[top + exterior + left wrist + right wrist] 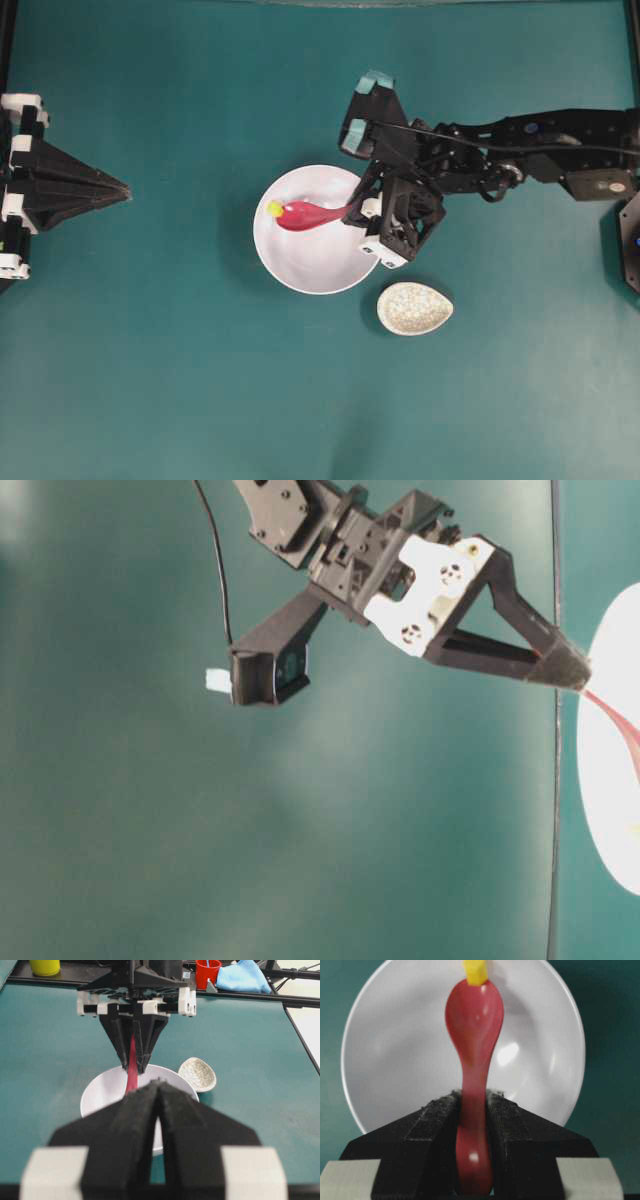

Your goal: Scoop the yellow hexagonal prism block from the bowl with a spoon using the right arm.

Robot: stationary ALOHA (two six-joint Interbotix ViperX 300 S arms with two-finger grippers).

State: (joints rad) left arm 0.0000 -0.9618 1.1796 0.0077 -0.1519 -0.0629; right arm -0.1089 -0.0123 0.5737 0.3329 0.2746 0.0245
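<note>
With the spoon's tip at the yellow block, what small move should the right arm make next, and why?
Probably push the spoon slightly forward and dip its tip under the yellow block. The right pincer is shut on the handle; the block sits at the scoop's far tip, not in it, near the bowl wall.

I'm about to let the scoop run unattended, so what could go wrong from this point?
1. The tiny yellow block sits at the tip of the glossy pink-red spoon, near the far wall of the large white bowl; pushing on may shove it up over the rim rather than into the scoop.
2. The right hand pinches only the narrow handle, so the spoon could twist.
</note>
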